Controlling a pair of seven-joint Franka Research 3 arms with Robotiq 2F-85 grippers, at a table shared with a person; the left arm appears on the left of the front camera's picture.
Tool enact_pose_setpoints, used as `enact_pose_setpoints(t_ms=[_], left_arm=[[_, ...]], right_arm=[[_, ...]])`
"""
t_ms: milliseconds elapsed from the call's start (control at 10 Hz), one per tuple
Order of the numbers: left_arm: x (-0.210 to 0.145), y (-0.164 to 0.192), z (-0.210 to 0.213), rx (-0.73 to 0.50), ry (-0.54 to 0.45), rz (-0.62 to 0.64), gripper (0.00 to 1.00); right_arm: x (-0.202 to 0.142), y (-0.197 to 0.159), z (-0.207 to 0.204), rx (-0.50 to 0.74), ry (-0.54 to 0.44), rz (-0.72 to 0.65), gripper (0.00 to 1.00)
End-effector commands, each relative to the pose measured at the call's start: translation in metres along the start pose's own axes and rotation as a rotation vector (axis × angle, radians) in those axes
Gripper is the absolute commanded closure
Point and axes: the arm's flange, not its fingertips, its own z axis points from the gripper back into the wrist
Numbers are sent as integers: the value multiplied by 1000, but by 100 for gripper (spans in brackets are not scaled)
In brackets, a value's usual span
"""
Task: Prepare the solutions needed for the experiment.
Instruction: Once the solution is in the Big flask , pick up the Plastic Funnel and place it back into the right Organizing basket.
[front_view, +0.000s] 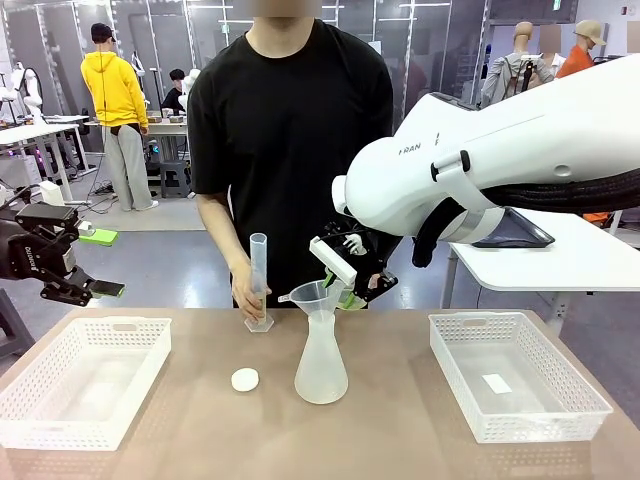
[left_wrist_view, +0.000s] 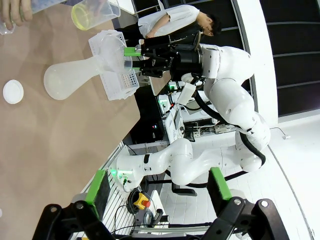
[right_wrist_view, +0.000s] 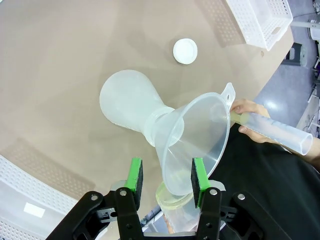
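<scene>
**Funnel seated, pour pending**

My right fingers (right_wrist_view: 166, 165) are hovering open at the funnel (right_wrist_view: 200, 130) rim, my left fingers (left_wrist_view: 157, 175) idling open. The solution (right_wrist_view: 170, 201) is sitting in a beaker (left_wrist_view: 105, 12) behind the right fingers' base. Next, I judge, comes moving my right arm away.

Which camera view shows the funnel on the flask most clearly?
The right wrist view: the funnel is close, with its wide mouth, tab and inside visible. The front view shows it small, from the side, sitting in the conical flask. The left wrist view shows it far and faint against a white basket.
</scene>
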Motion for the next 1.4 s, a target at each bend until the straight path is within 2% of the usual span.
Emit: enact_pose_setpoints(t_ms=[0,300,500,800,1000,1300], left_arm=[[1,-2,0,-18,-1,-5,0],[1,-2,0,-18,-1,-5,0],[1,-2,0,-18,-1,-5,0],[1,-2,0,-18,-1,-5,0],[1,-2,0,-18,-1,-5,0],[1,-2,0,-18,-1,-5,0]], right_arm=[[13,-2,21,-56,52,18,49],[22,-3,69,-130,116,42,49],[19,4,102,-112,159,13,49],[-8,51,155,-42,288,10,49],[-30,82,180,1,307,-23,49],[-49,109,196,24,298,-70,49]])
